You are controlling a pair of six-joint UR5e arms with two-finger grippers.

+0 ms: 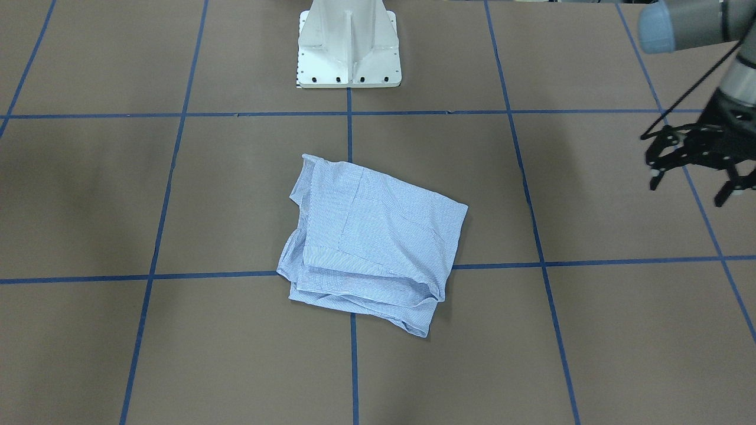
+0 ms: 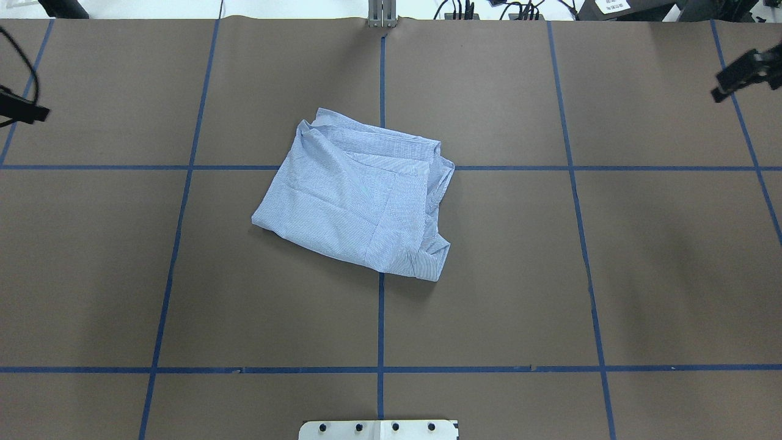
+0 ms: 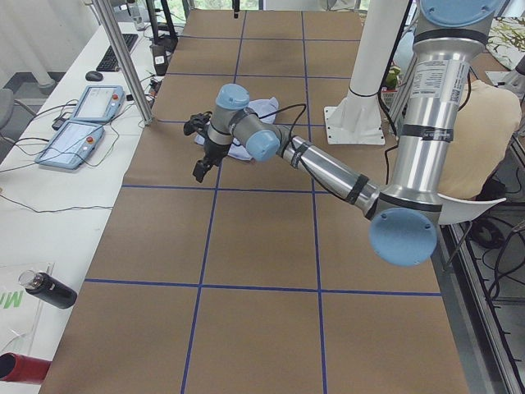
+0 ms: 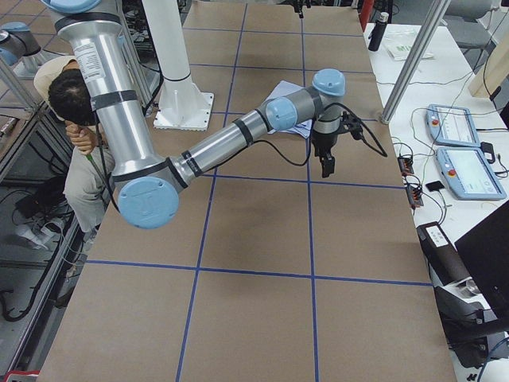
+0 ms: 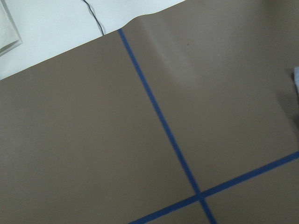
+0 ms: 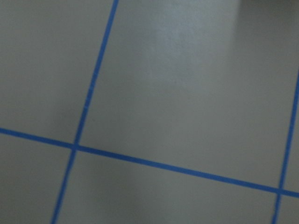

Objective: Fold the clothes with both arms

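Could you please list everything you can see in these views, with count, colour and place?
Shirt: one, light blue, finely striped, folded at the table's middle.
Table: one, brown cover with blue tape grid.
Pedestal: one, white, at the table's robot-side edge.
Control tablets: two, blue-grey, on the white side bench.
Bottle: one, black, same bench.
Person: one, light top, seated off the table by the robot.
Arms: two, silver-grey with light blue joints; left arm, right arm, both reaching over the table.
Claws: two, black; left claw open, right claw open, both clear of the shirt.
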